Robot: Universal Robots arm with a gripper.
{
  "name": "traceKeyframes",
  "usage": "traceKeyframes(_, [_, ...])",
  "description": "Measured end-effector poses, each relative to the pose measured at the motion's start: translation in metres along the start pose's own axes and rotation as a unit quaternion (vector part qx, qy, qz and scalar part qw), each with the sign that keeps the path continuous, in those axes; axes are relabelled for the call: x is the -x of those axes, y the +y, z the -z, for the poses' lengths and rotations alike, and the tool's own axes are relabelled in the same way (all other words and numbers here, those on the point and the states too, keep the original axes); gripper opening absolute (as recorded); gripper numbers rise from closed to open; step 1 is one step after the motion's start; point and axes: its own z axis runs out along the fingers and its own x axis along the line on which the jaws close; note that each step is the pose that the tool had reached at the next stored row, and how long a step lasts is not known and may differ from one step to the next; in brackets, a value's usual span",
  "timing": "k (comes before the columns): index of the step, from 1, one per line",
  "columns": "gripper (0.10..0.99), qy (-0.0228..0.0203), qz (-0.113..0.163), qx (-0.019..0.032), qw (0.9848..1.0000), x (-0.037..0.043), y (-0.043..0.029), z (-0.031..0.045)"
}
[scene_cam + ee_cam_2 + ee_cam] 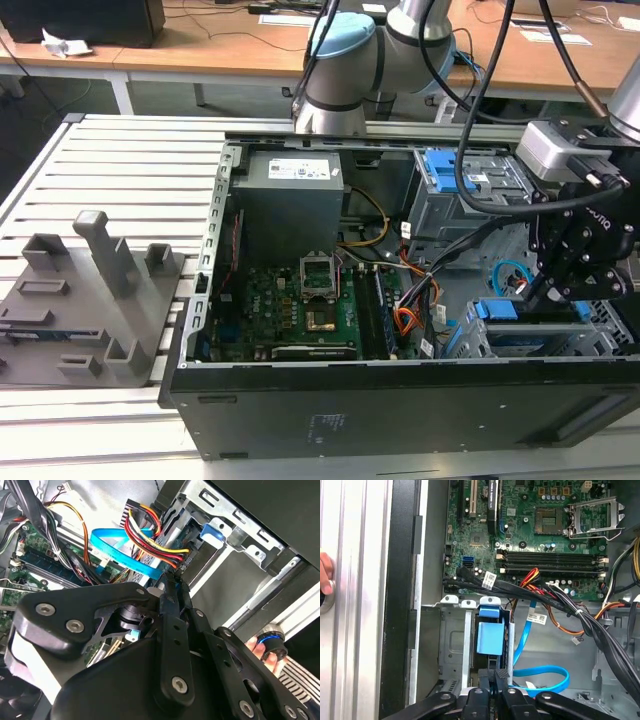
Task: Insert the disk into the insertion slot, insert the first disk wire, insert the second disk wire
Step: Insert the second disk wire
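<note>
Closed on the disk, the gripper's (175,582) 2 black fingertips hung over the insertion slot (470,645), a perforated light-grey bay in the case's corner by the black side wall. Just beyond, the second disk wire (542,677), flat and light blue, looped across the case floor. Farther off lay the green motherboard (530,525).

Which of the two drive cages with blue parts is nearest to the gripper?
The lower drive cage, right beneath the gripper; the taller cage stands farther back, toward the arm's base.
</note>
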Motion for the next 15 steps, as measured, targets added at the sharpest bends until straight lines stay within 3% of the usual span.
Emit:
traceKeyframes(2, [0.235, 0.0, 0.0, 0.0, 1.0, 0.0, 0.0, -0.0002])
traceKeyframes(5, [0.235, -0.001, 0.0, -0.0001, 1.0, -0.0004, 0.0002, 0.0038])
traceKeyframes(7, [0.235, 0.0, 0.0, 0.0, 1.0, -0.0006, 0.0008, 0.0142])
traceKeyframes(10, [0.224, 0.0002, 0.0, 0.0, 1.0, 0.003, 0.002, 0.0412])
traceKeyframes(11, [0.224, 0.0002, 0.0, 0.0, 1.0, 0.0034, 0.0022, 0.0454])
traceKeyframes(13, [0.106, 0.0002, 0.0, 0.0, 1.0, 0.0037, 0.0028, 0.0585])
traceKeyframes(15, [0.106, 0.0001, 0.0, 0.0, 1.0, 0.0035, 0.0029, 0.0601])
